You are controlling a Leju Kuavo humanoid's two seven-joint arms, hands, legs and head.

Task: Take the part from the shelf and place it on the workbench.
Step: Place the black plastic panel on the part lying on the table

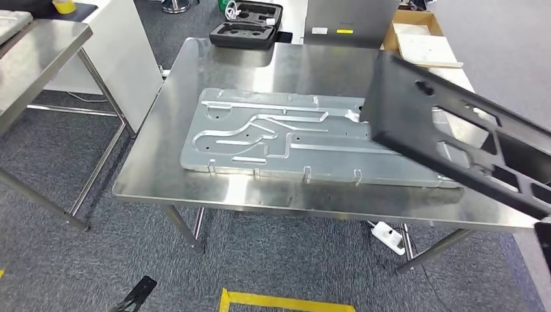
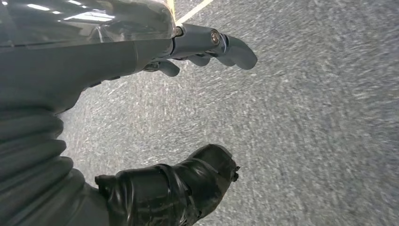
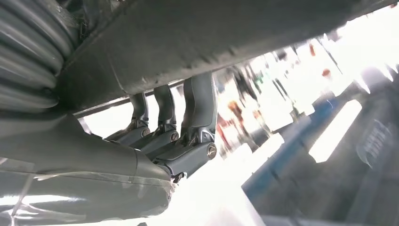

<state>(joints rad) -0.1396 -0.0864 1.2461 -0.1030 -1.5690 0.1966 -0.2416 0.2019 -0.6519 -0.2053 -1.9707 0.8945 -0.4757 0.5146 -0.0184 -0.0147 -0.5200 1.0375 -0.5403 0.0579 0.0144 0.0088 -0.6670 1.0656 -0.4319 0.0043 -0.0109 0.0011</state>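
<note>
Flat black rectangular part with cut-out windows (image 1: 455,133), tilted, hangs over the steel workbench (image 1: 260,195) at about 3 o'clock in the head view, its near edge above the right end of the ribbed silver metal plate (image 1: 273,140) lying there. Carry step, judged: part is off the shelf, not yet set down. Next move calls for levelling and lowering it onto bare bench top, then letting go. Right wrist view: right hand (image 3: 174,136) holds the part from beneath, dark fingers (image 3: 200,106) hooked up against its underside. Left hand (image 2: 202,47) hangs over grey carpet, fingers loosely curled, apart from the thumb, holding nothing
</note>
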